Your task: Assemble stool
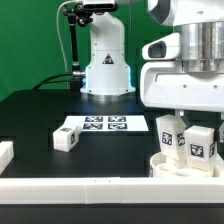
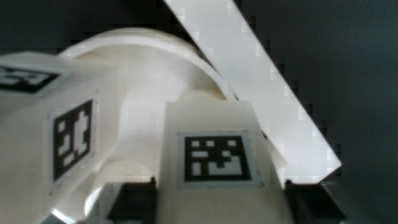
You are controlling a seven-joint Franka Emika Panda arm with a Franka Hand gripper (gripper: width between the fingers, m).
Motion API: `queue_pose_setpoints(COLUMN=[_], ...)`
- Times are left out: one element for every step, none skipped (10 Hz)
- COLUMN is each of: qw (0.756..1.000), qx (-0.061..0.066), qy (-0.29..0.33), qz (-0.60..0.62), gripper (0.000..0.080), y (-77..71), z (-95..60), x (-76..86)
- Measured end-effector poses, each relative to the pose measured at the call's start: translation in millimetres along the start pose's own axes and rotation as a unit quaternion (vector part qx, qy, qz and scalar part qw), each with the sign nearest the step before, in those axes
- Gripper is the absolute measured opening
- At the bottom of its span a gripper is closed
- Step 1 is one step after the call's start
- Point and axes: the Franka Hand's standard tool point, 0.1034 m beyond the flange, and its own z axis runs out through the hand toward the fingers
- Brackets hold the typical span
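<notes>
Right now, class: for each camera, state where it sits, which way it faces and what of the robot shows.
Exterior view: off the arm, facing the robot base across the table; base and gripper show.
Wrist view: on the wrist, looking along the fingers at a tagged leg.
Shared: that leg, the seat disc, the border bar.

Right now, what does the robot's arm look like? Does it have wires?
The arm is smooth, rounded and white, with a small dark mark on its base and a black cable beside it. The gripper is a white boxy block under a grey metal ring, with dark fingers.
</notes>
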Motion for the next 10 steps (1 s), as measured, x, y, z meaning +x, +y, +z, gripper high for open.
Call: queue_pose_setpoints(qw=[0.999, 0.995, 0.989, 0.983, 0.972, 0.960, 0.937, 0.927, 0.909, 0.901], qx=[0.003, 0.005, 0.008, 0.011, 0.015, 0.020, 0.024, 0.026, 0.028, 0.030], qy=[0.000, 0.002, 0.001, -0.002, -0.009, -0.017, -0.026, -0.032, -0.040, -0.045], qz=[0.054, 0.097, 0.147, 0.183, 0.233, 0.278, 0.348, 0.373, 0.413, 0.430], gripper=[0.0343, 0.0343, 0.0343, 0.0343, 0.0343, 0.0343, 0.0343, 0.0343, 0.0343, 0.0343], y=[-0.4, -0.2, -0.4, -0.8, -1.4, -1.8, -3.0, -3.6, -4.9, -5.0], z=[0.2, 0.6, 1.4, 1.7, 1.7, 1.9, 2.0, 2.1, 1.8, 1.8], x=[-1.6, -2.6, -3.7, -4.5, -5.2, -5.5, -6.1, -6.7, -7.6, -7.5])
